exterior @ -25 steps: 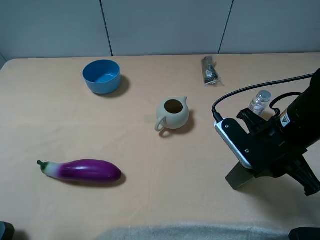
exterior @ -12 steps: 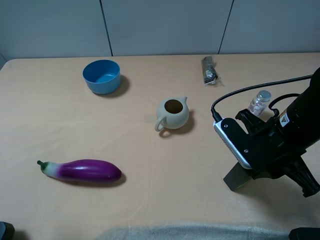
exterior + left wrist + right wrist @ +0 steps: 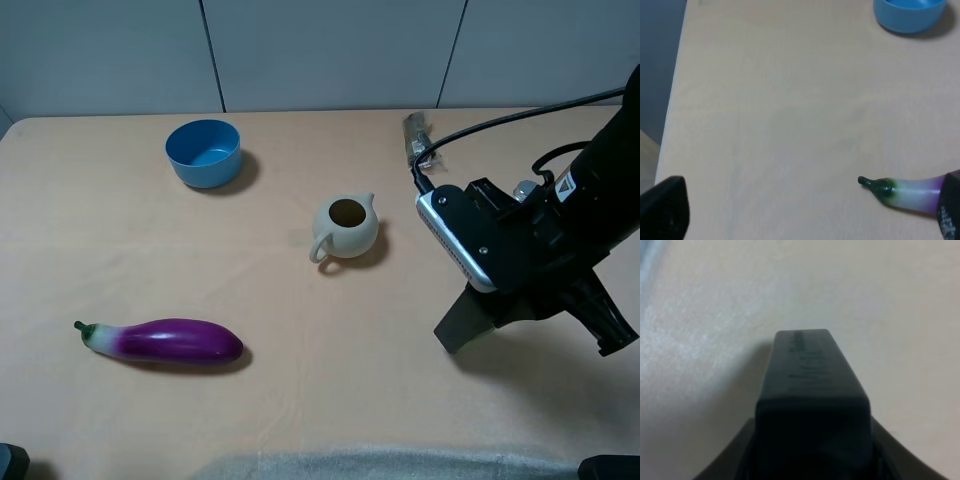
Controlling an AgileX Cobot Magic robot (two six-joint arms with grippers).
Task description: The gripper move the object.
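My right gripper (image 3: 492, 308), black with a silver-grey housing and a black cable, is shut on the black flat-sided box (image 3: 462, 326). In the exterior high view the box is tilted and sticks out from under the gripper, right of the teapot. In the right wrist view the box's dark end (image 3: 812, 385) fills the middle above the beige table, with dark fingers (image 3: 732, 465) at its sides. My left gripper (image 3: 805, 210) shows only two dark fingertips far apart, open and empty, near the eggplant's stem.
A cream teapot (image 3: 345, 228) stands mid-table. A blue bowl (image 3: 204, 152) is at the back left, a purple eggplant (image 3: 165, 341) at the front left. A dark wrapped packet (image 3: 415, 137) and a small clear jar (image 3: 523, 188) lie behind the right arm.
My right gripper has risen and moved left and toward the back with the box in it. The left arm and the other objects have not moved.
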